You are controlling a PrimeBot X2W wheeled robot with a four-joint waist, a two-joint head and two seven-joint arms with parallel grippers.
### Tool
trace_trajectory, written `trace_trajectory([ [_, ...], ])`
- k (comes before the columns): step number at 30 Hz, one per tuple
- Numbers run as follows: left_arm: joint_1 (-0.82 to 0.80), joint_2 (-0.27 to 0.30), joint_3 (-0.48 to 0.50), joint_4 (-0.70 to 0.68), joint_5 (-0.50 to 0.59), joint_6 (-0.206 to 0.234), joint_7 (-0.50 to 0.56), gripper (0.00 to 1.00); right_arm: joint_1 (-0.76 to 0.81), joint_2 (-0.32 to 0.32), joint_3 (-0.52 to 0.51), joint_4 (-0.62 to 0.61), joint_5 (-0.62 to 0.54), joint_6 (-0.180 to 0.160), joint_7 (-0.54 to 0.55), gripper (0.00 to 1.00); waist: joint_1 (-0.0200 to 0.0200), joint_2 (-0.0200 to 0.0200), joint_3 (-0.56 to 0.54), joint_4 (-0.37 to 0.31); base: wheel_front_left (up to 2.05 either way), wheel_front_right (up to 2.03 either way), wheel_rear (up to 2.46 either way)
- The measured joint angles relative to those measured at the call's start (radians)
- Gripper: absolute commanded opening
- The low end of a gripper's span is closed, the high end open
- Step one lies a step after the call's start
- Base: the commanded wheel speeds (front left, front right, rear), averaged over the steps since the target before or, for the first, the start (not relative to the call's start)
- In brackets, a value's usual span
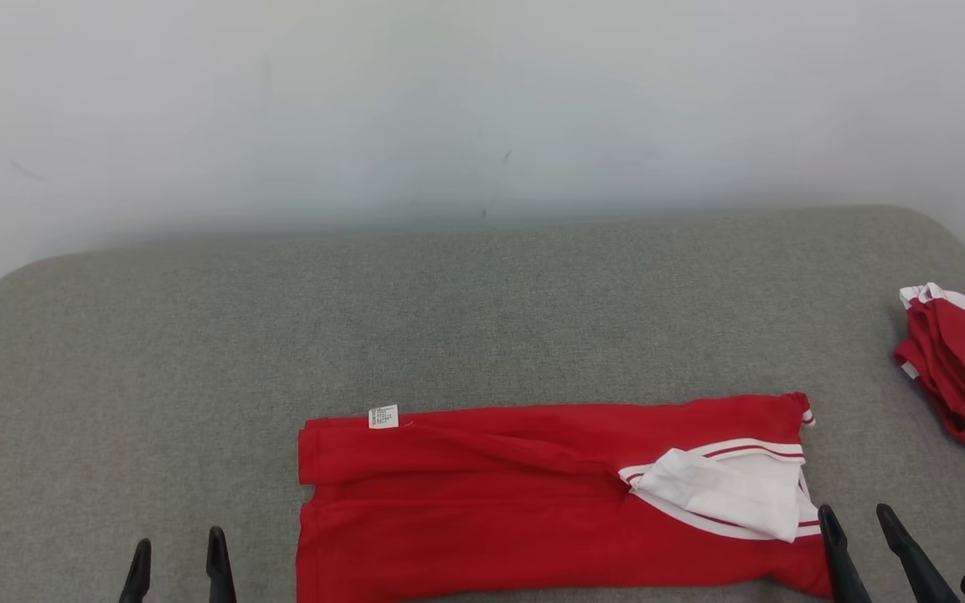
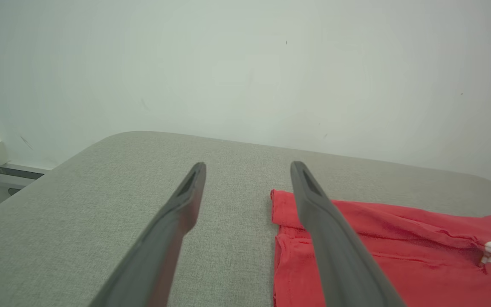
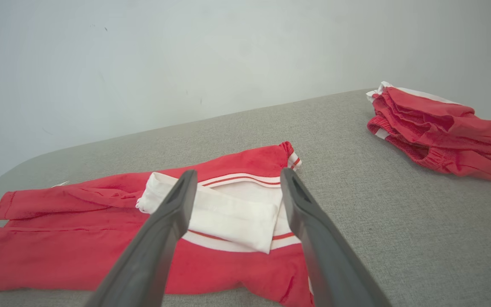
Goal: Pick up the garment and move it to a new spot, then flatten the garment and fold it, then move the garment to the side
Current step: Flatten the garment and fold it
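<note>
Biggest thing here is the pale wall (image 1: 482, 100) across the back. In front of it is the grey fabric-covered surface (image 1: 198, 335) with rounded far corners.

The garment (image 1: 491, 502) lies on that surface, down at the near edge and a bit right of centre in the head view. It's red and folded into a long strip. Its long axis runs left to right, roughly parallel with the wall. The end with the white, red-striped trim (image 1: 725, 494) points to the robot's right, and the plain red end points left. A narrower fold runs along the far side of the strip.

Over at the far right sits a rumpled pile of red and white clothing (image 1: 964, 368), well apart from the garment.

The right gripper (image 1: 857, 512) is at the garment's right end. Its fingers are spread wide with nothing between them. In the right wrist view they frame the white trim (image 3: 232, 213), though I can't tell if either one is touching cloth.

The left gripper (image 1: 178, 544) is also spread and empty. It's over bare grey surface just left of the garment's plain end (image 2: 382, 247).

Smallest bit is a little white label (image 1: 383, 416) on the far left corner of the strip.
</note>
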Motion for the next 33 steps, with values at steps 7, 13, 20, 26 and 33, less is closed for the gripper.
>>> trace_trajectory([
  [7,0.015,-0.017,0.028,0.013,0.018,-0.03,0.0,1.0,-0.011,-0.016,0.024,0.048,-0.039,0.0,-0.046,1.0,0.0,0.0,-0.008,-0.003,0.0,0.0,0.0],
  [13,0.014,-0.021,0.041,0.019,0.03,-0.047,0.0,1.0,-0.036,-0.041,0.039,0.068,-0.045,0.0,-0.028,1.0,0.0001,0.0,-0.003,0.001,0.0,0.0,0.0],
  [20,0.009,-0.023,0.043,0.035,0.04,-0.058,0.0,1.0,-0.125,-0.073,0.022,0.118,0.014,0.0,0.203,1.0,0.0001,0.0001,0.011,0.003,0.0,0.0,0.0],
  [26,-0.009,-0.023,0.035,0.038,0.042,-0.066,0.0,1.0,-0.223,-0.079,-0.063,0.189,0.038,0.0,0.451,1.0,0.0001,0.0001,0.035,0.019,0.0,0.0,0.0],
  [33,-0.047,-0.023,0.033,0.042,0.052,-0.075,0.0,1.0,-0.32,-0.046,-0.113,0.262,0.049,0.0,0.6,1.0,0.0002,0.0001,0.08,0.058,0.0,0.0,0.0],
])
